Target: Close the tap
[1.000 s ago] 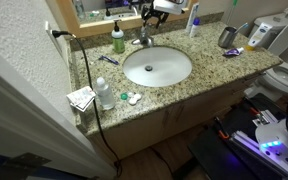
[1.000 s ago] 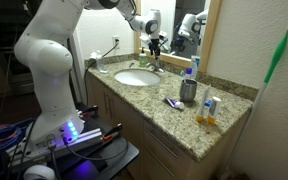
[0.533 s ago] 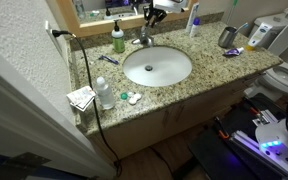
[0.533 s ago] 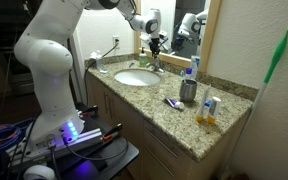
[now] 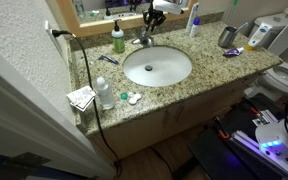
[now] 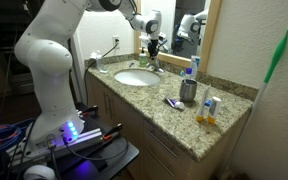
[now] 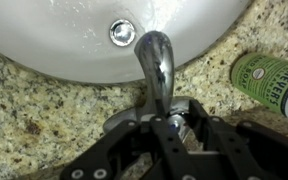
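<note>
The tap (image 7: 156, 60) is a small chrome faucet at the back rim of the white oval basin (image 7: 54, 45); its curved spout points over the drain. My gripper (image 7: 180, 125) sits just behind the spout. Its black fingers (image 7: 202, 121) are parted over the shiny lever handle at the tap's base. In both exterior views the gripper (image 5: 150, 22) (image 6: 154, 47) hangs straight down over the tap (image 5: 142, 40) (image 6: 155, 66), in front of the mirror. I cannot tell from these views whether water is running.
A green soap dispenser (image 5: 118, 40) (image 7: 269, 80) stands right beside the tap. The granite counter also holds a metal cup (image 5: 227, 37) (image 6: 188, 91), a clear bottle (image 5: 104, 93) and small toiletries. A black cord (image 5: 84, 70) hangs down the counter's end.
The arm has stayed over the tap. The fingers stand apart over the lever handle.
</note>
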